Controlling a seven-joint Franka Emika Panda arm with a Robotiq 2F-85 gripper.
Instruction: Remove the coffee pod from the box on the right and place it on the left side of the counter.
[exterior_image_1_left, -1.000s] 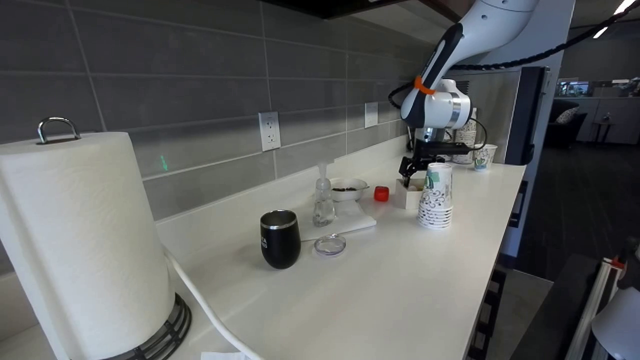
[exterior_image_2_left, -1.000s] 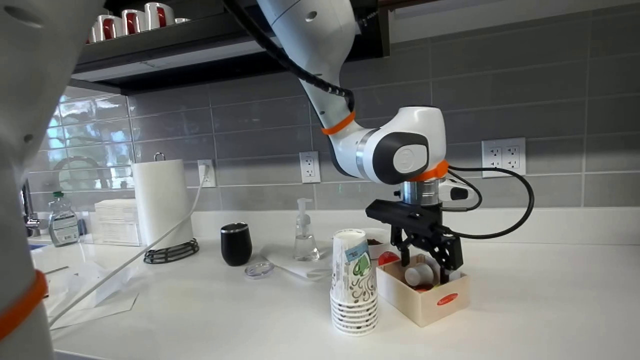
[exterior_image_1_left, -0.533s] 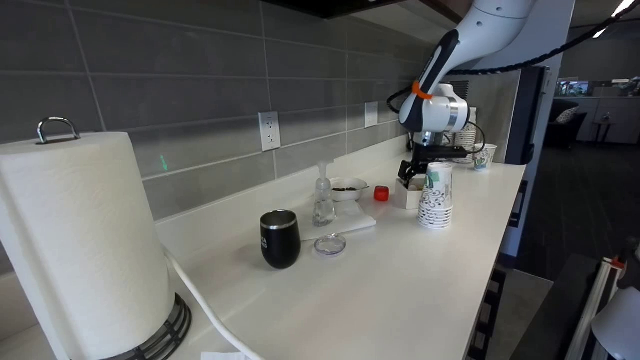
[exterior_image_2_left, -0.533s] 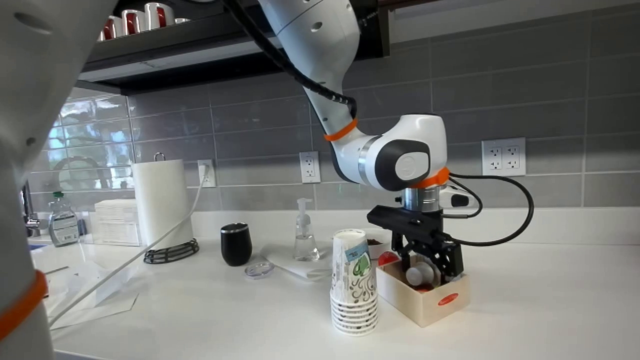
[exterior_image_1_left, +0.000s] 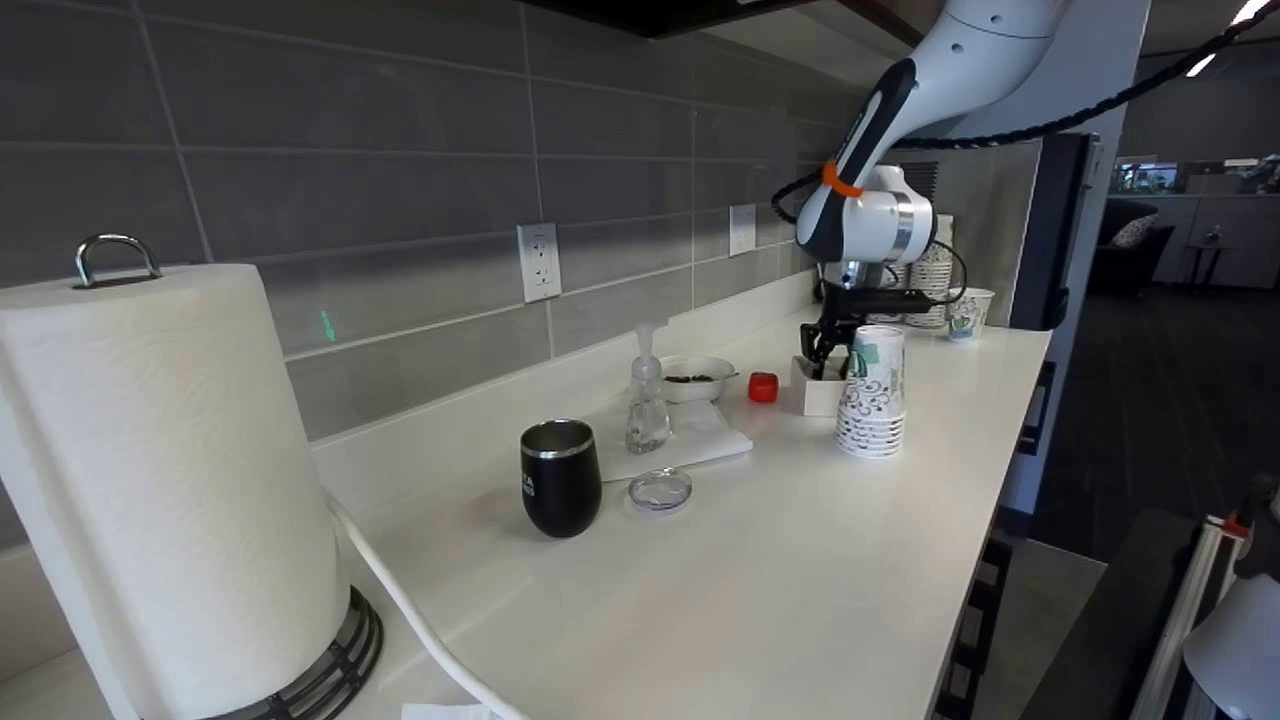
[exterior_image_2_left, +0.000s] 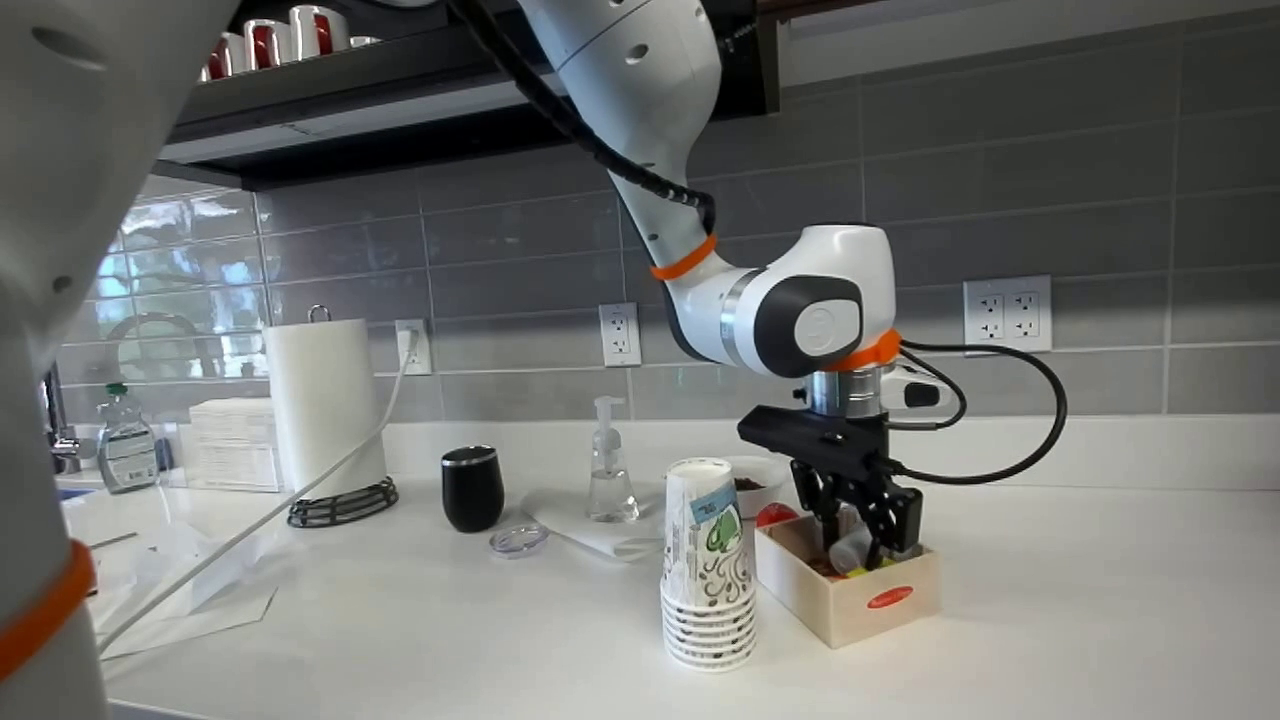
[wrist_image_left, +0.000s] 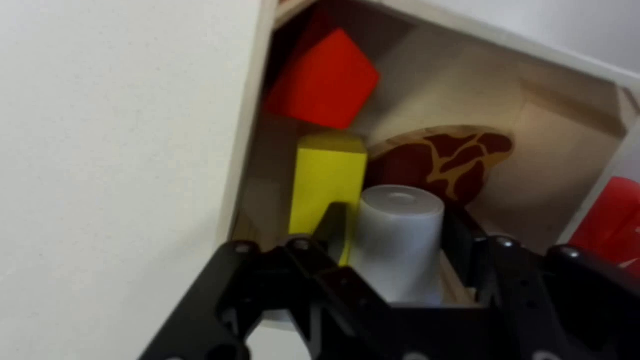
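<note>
The coffee pod (wrist_image_left: 400, 250), a whitish plastic cup shape, lies tilted inside the low pale wooden box (exterior_image_2_left: 890, 603) with a red-orange oval mark. My gripper (wrist_image_left: 396, 207) reaches down into the box, one finger on each side of the pod. The right-hand finger (wrist_image_left: 457, 240) looks to touch the pod in the wrist view; a thin yellow strip shows between the left-hand finger (wrist_image_left: 332, 227) and the pod. The pod's lower end is hidden by the linkage, so whether it is gripped firmly cannot be told. The off-white counter (exterior_image_2_left: 430, 640) stretches away to the left.
A stack of patterned paper cups (exterior_image_2_left: 708, 570) stands close before the box. Inside the box are a yellow block (wrist_image_left: 325, 185), a red block (wrist_image_left: 330, 82) and a steak-like piece (wrist_image_left: 450, 155). Farther left stand a soap bottle (exterior_image_2_left: 610, 480), black tumbler (exterior_image_2_left: 472, 490) and paper towel roll (exterior_image_2_left: 325, 400).
The hand has gone down into the box, and within the last half second its fingers have drawn in around the pod. The pod has tipped a little and the box has shifted slightly.
</note>
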